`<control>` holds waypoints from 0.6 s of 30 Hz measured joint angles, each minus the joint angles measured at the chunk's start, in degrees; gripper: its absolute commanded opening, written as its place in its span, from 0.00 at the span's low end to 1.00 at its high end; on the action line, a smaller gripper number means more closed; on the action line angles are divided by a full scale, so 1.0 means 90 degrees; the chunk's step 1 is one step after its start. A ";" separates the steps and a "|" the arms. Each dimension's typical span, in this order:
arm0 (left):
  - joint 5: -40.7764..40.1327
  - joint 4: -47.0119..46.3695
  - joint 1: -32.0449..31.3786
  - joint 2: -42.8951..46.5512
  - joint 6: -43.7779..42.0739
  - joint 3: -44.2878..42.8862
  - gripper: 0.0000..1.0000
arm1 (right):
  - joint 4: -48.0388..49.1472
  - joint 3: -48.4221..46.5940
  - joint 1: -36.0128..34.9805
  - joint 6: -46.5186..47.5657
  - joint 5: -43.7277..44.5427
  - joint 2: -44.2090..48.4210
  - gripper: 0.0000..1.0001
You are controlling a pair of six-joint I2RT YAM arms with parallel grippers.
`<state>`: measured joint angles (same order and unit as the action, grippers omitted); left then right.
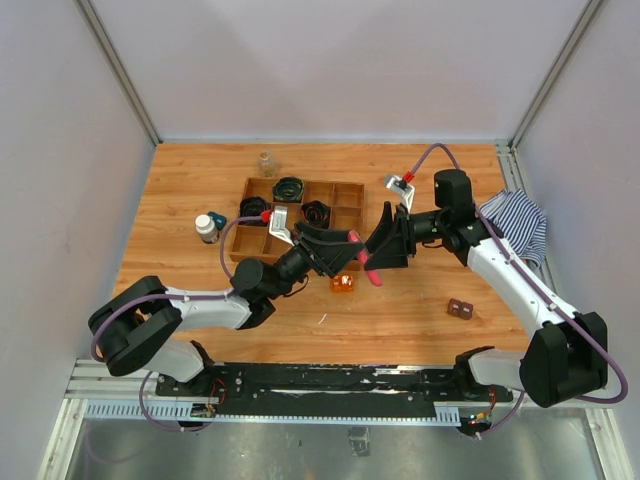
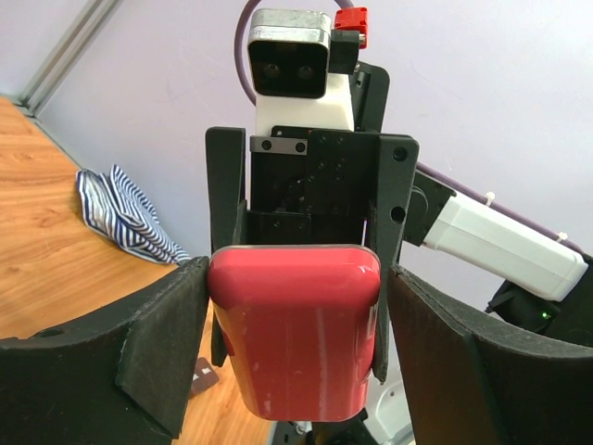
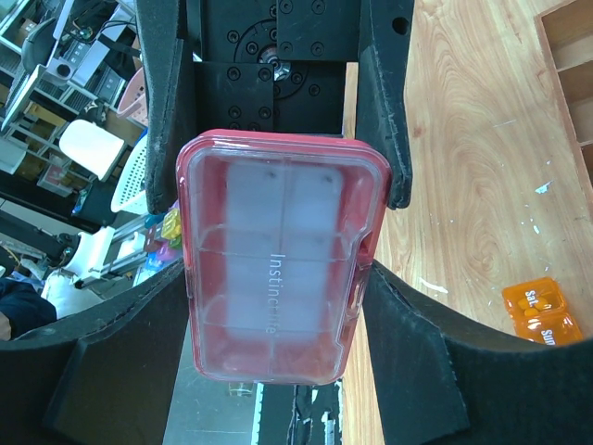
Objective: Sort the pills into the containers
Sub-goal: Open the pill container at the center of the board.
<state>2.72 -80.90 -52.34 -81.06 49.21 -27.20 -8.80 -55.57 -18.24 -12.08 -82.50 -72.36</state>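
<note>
Box: flat pink translucent rectangular box (image 3: 278, 287), clear lid facing the right wrist camera. It is held between the two arms above the wooden table (image 1: 400, 330), at 4 o'clock of the wooden compartment tray (image 1: 335, 183).
Left gripper (image 2: 296, 278): clenched on the box, pads against its two sides.
Right gripper (image 3: 278, 269): clenched on the same box from the opposite end.
Small orange block (image 1: 343, 283): on the table, at 7 o'clock of the box.
Small dark bottle with white cap (image 1: 207, 228): upright, at 9 o'clock of the tray.
Small clear cylindrical vial (image 1: 266, 163): at 11 o'clock of the tray, apart from it.
</note>
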 measured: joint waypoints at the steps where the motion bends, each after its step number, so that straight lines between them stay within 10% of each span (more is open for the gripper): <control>1: -0.0002 0.0002 0.0000 0.0000 0.0010 0.0002 0.79 | 0.0000 0.0000 0.0000 -0.0002 0.0000 0.0000 0.09; 18: -0.0061 -0.0007 -0.0046 0.0000 0.0114 0.0085 0.72 | 0.0002 0.0000 0.0000 -0.0012 0.0002 0.0000 0.09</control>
<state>2.17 -80.97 -52.75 -81.06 50.24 -26.44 -8.78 -55.57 -18.24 -12.19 -82.48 -72.36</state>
